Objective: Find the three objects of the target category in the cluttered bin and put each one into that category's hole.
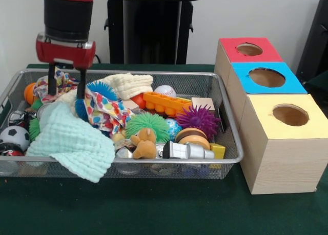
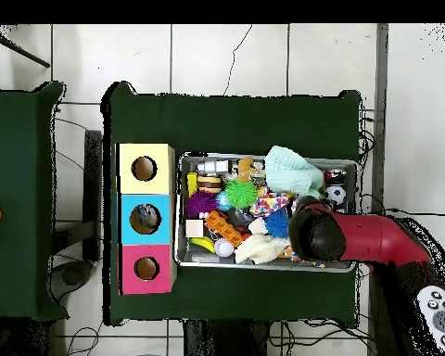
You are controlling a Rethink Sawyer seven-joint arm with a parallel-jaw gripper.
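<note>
The bin [image 1: 154, 72] is a wide silver wire-mesh basket on the green table, full of mixed toys and cloths. It also shows in the overhead view [image 2: 263, 156]. My gripper [image 1: 66, 94] hangs over the bin's rear left part. It is open, with its fingers [image 1: 51, 83] just above a patterned cloth [image 1: 61, 83] and a blue spiky ball [image 1: 100, 89]; it holds nothing. Beside the bin stand three wooden boxes with round holes: red top [image 1: 249, 50], blue top [image 1: 266, 78] and yellow top [image 1: 289, 115]. In the overhead view my arm [image 2: 356, 239] hides the gripper.
The bin holds a mint cloth [image 1: 69, 140], a cream cloth [image 1: 130, 83], a polka-dot cloth [image 1: 105, 112], green [image 1: 146, 123] and purple [image 1: 199, 118] spiky balls, an orange block toy [image 1: 166, 102], a baseball [image 1: 164, 91], a soccer ball [image 1: 14, 136] and a teddy [image 1: 145, 142]. The black pedestal [image 1: 148, 30] stands behind.
</note>
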